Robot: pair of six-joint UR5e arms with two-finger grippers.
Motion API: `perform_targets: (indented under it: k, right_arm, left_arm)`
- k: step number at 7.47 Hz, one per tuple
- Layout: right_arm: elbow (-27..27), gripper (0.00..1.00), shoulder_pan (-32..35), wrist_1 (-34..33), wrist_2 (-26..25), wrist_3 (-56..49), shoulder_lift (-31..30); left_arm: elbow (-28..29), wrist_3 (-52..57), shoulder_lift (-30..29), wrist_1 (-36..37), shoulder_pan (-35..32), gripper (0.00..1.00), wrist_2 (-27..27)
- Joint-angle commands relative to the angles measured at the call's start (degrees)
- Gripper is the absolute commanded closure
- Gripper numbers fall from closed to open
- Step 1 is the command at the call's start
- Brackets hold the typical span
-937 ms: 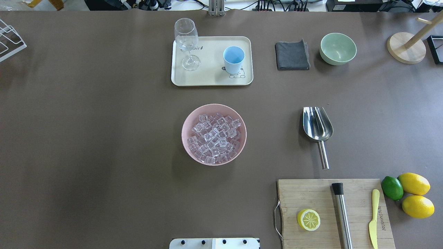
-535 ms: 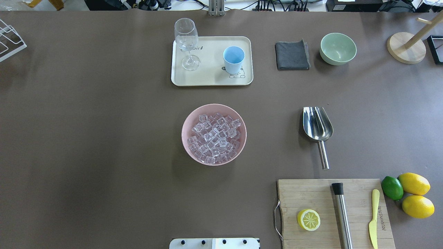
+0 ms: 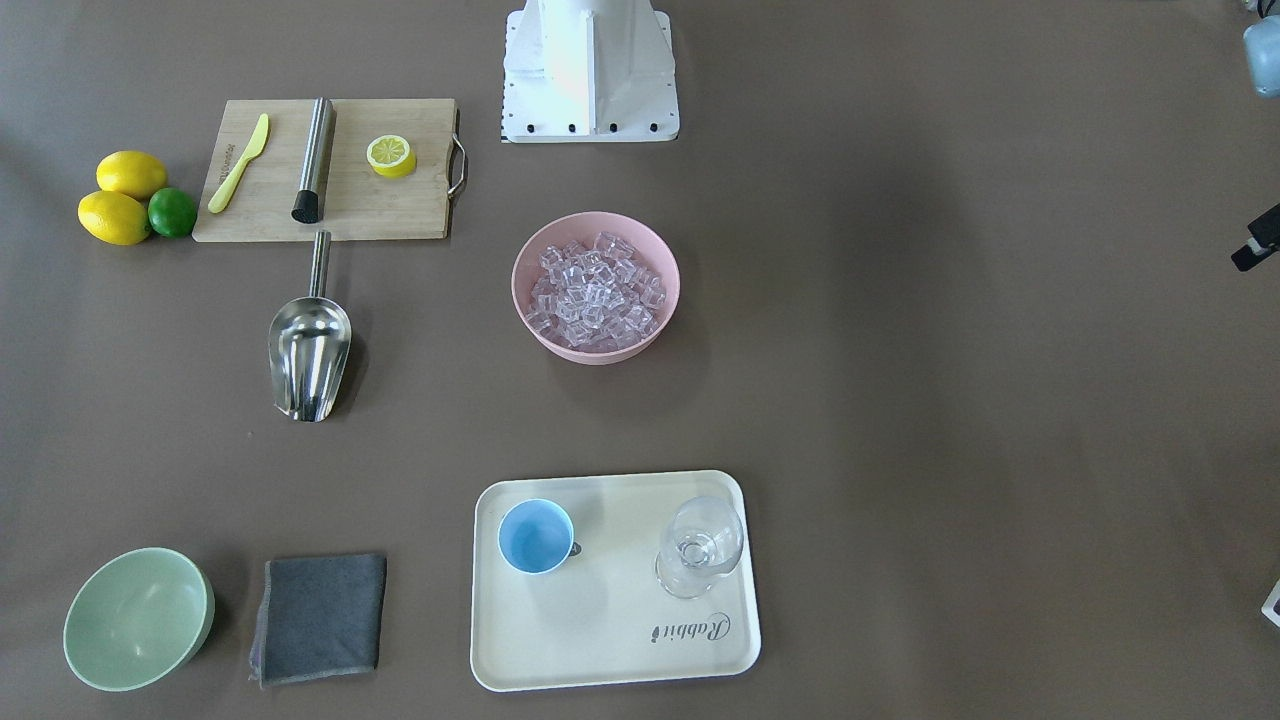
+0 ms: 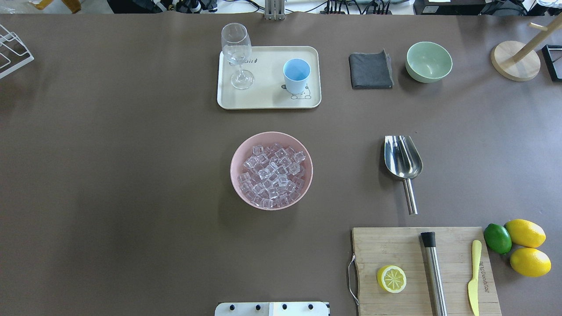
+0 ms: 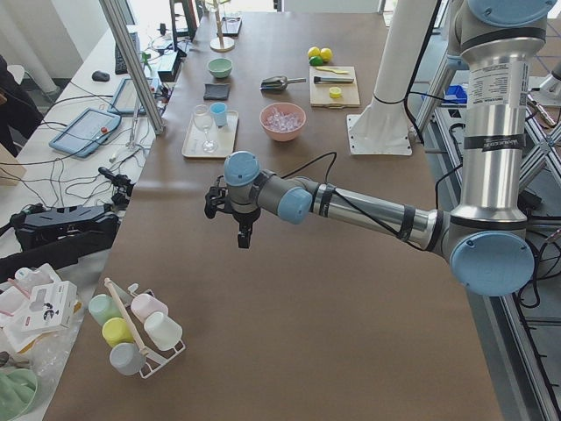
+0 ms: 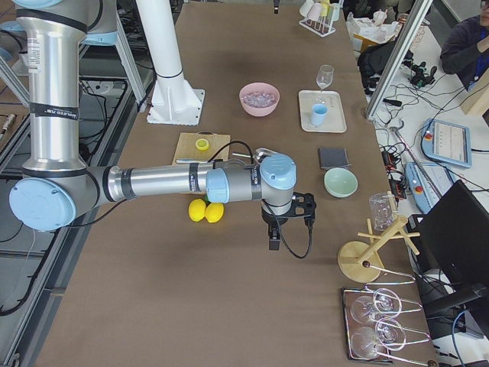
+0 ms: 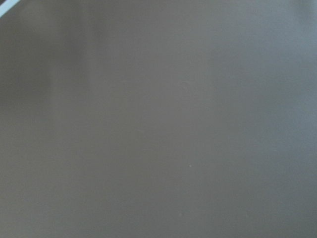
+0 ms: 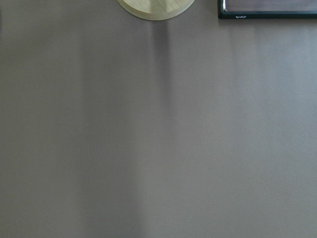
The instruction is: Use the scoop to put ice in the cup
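Scoop (image 4: 403,160) lies free on surface (image 4: 131,175); ice (image 4: 271,175) fills pink bowl (image 4: 237,151). Left hand (image 5: 244,235), right hand (image 6: 273,240): closure cannot be told.

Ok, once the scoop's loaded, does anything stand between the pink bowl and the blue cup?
Nothing visible does. Only bare table lies between the pink bowl and the tray, and the cup stands upright on the tray. The wine glass shares the tray but stands off to the side, apart from the cup.

I see long table (image 4: 109,175) under brown matte cover, soft even light. White bench (image 5: 39,162) along far edge: tablet (image 5: 85,132), cables (image 5: 53,189). Metal post (image 5: 133,66) between.
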Motion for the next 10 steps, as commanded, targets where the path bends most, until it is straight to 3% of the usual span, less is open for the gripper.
perform_targets:
  k: [1,2,5,7,8,9,10]
  right_arm:
    - [0.5,0.0,-0.3,-0.5,-0.6,1.0,-0.1]
    - [0.2,0.0,-0.5,-0.2,-0.6,0.6,0.1]
    - [1.2,0.0,-0.7,-0.1,-0.1,1.2,0.6]
    - [5.5,0.0,-1.3,-0.4,2.2,4.8,-1.0]
    - [7.9,0.01,-4.9,-0.2,2.7,10.4,-0.9]
    - [10.6,0.01,-9.4,0.1,2.5,17.0,-0.4]
    - [13.5,0.01,-13.8,0.1,2.1,23.0,0.1]
  left_arm:
    - [-0.8,0.1,-2.9,-8.7,10.7,0.02,1.9]
    - [-2.0,0.1,-3.1,-12.9,14.5,0.02,5.6]
    - [-0.6,0.1,-7.7,-25.6,25.1,0.02,6.1]
    - [1.4,1.7,-9.9,-29.8,26.7,0.02,8.5]
    - [1.8,13.1,-10.0,-32.3,28.5,0.02,12.8]
    - [3.3,22.0,-10.9,-33.3,29.3,0.02,13.7]
    - [7.1,25.9,-14.8,-36.4,30.2,0.02,16.1]
